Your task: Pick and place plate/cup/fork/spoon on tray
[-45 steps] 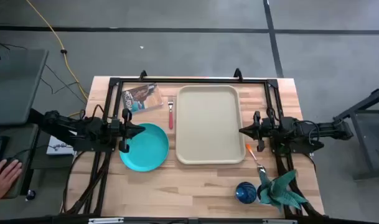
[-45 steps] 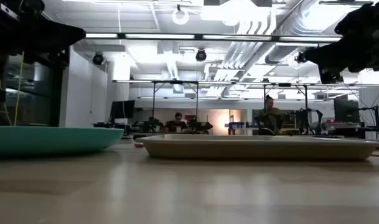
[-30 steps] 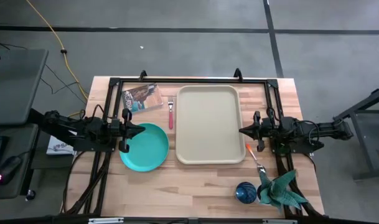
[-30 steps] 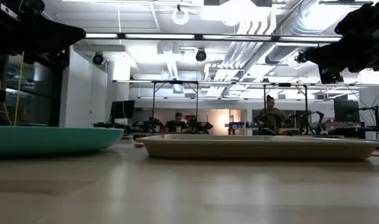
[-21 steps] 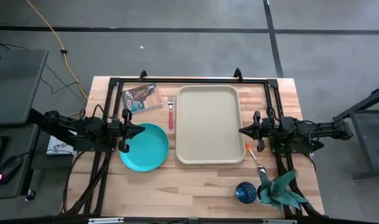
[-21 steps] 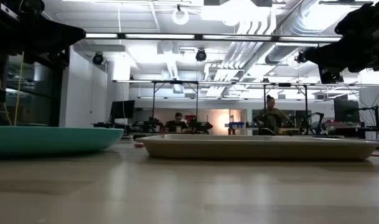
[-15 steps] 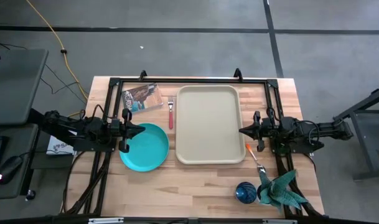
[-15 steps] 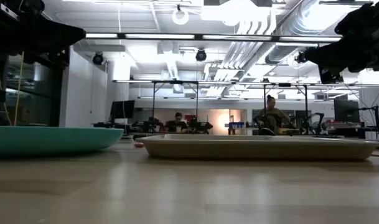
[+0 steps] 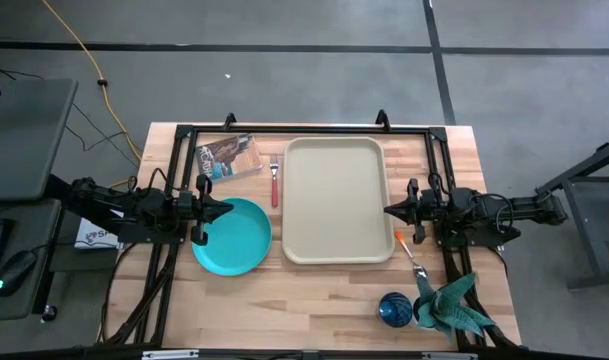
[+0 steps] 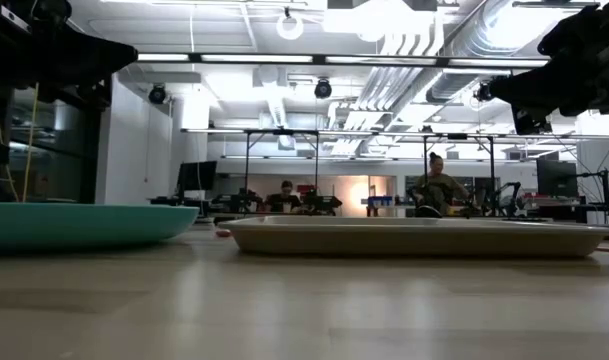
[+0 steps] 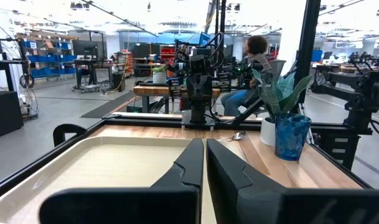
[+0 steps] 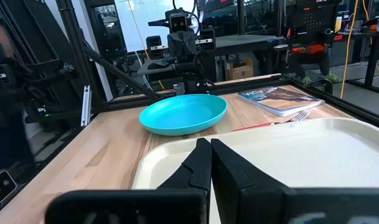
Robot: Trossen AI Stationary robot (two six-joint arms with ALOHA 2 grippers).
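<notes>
The beige tray [image 9: 335,200] lies at the table's middle, with nothing on it. The turquoise plate [image 9: 232,236] lies left of it, the red-handled fork [image 9: 275,183] between the tray and a booklet. The orange-handled spoon [image 9: 408,250] lies right of the tray's near corner. The dark-blue cup [image 9: 394,307] stands near the front right. My left gripper [image 9: 227,209] hovers shut over the plate's far-left rim. My right gripper [image 9: 388,210] hovers shut at the tray's right rim. Both hold nothing.
A brown printed booklet [image 9: 228,156] lies at the far left. A white pot with a teal plant [image 9: 447,305] stands at the front right beside the cup. A black frame [image 9: 304,129] runs along the table's far and side edges. People sit in the room beyond [image 10: 436,187].
</notes>
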